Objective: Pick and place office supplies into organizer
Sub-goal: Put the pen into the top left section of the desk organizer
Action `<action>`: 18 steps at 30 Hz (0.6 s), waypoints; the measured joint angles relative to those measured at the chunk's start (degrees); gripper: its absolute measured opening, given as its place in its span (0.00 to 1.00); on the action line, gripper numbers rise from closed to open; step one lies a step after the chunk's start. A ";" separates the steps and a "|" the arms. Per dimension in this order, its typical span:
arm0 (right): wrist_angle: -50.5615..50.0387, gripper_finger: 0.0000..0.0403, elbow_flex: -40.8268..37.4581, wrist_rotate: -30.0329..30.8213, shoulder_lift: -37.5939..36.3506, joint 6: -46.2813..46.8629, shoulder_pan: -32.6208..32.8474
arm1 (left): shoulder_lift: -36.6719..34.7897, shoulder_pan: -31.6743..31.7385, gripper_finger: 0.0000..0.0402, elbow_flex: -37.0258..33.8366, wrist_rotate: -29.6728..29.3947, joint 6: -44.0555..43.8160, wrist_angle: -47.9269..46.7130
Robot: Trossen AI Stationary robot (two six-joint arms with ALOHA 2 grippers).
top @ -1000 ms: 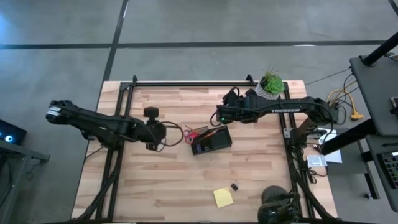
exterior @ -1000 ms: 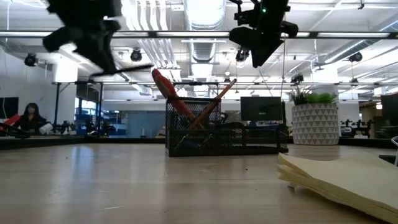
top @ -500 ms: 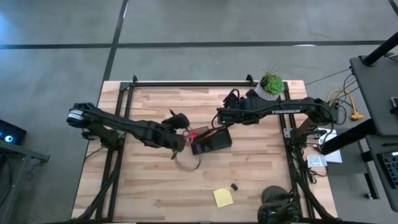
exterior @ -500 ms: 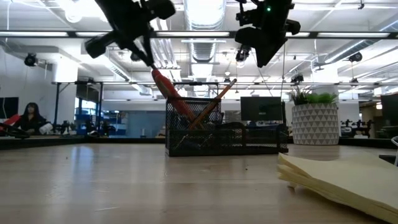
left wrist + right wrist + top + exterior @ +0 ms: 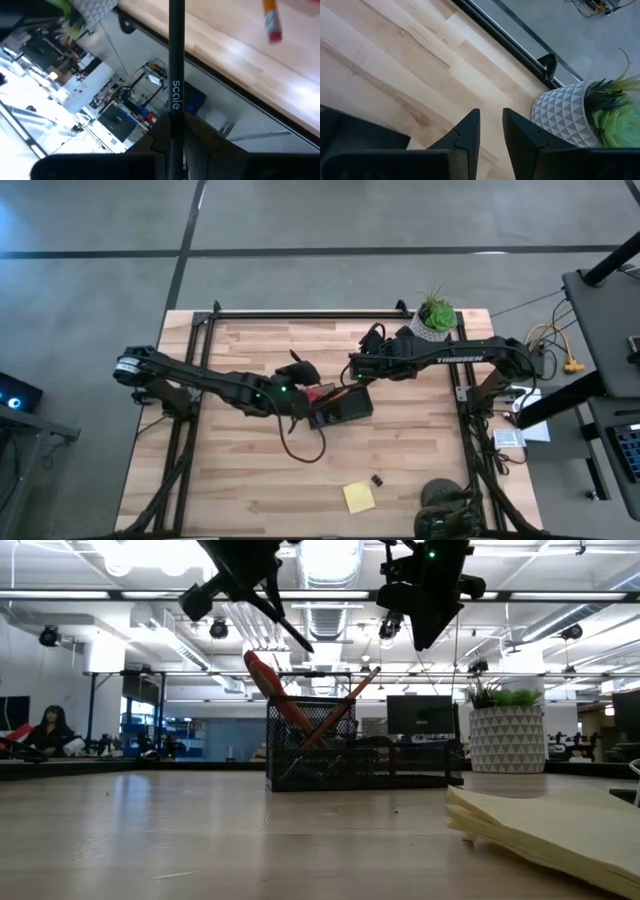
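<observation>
Left gripper [image 5: 268, 595] has swung in from the tabletop's left side and now hangs right over the organizer [image 5: 340, 407], fingers pinched on a dark pen [image 5: 175, 75] whose tip slants down toward the mesh box. That puts this pen seemingly 1 drop away from being filed. The organizer sits mid-table, slightly toward the far edge, already holding the red-handled scissors [image 5: 268, 682] and an orange pencil [image 5: 345, 705]. Compared with a second back, the left arm is stretched much farther toward the centre. Right gripper [image 5: 420, 630] hovers above the organizer's far side, nothing between its fingers, which show a narrow gap. Yellow sticky-note pad [image 5: 359, 497] and a binder clip [image 5: 377, 479] wait near the near edge.
</observation>
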 joint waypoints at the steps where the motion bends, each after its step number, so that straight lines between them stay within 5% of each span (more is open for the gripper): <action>1: 0.00 0.19 0.00 -0.02 0.00 -0.02 0.00 | 0.74 -0.13 0.04 0.03 0.27 -0.05 0.03; 18: 0.02 0.19 0.00 -0.35 0.00 -0.04 0.00 | 10.21 -1.20 0.04 -0.07 4.37 -0.33 -0.24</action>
